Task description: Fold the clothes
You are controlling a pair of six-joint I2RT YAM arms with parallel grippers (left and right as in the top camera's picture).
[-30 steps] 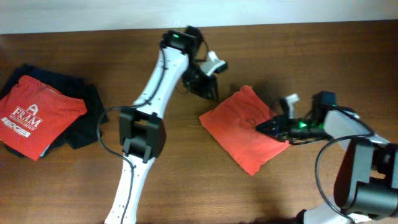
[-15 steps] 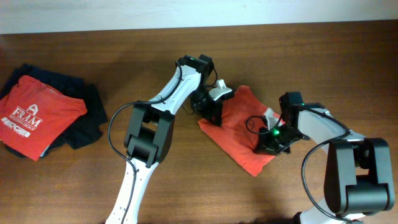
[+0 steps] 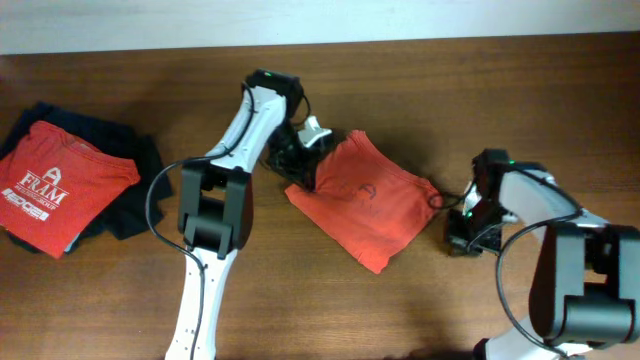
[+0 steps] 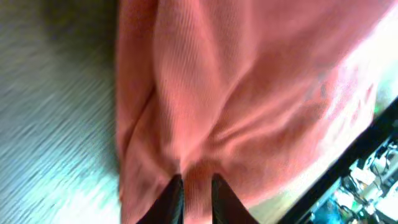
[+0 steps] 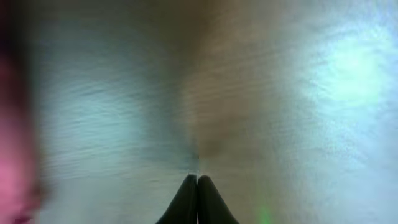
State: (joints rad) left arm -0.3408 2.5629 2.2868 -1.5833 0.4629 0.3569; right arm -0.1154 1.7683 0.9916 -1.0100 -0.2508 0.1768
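Overhead: L tool (image 3: pixel 298 168) slightly open at T-shirt (image 3: pixel 365 200) edge; R tool (image 3: pixel 463 238) apart, closed.

overhead view is evenly lit and pretty sharp, soft shadows on the wooden table (image 3: pixel 420 300); both wrist views smeared with blur; pale glare patches on the wood in the right one; orange-red t-shirt (image 4: pixel 249 93) washed out, soft

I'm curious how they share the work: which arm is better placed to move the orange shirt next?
Probably left. The left pincer is slightly open over the shirt at its edge; the right pincer is shut on nothing, over bare table beside it.
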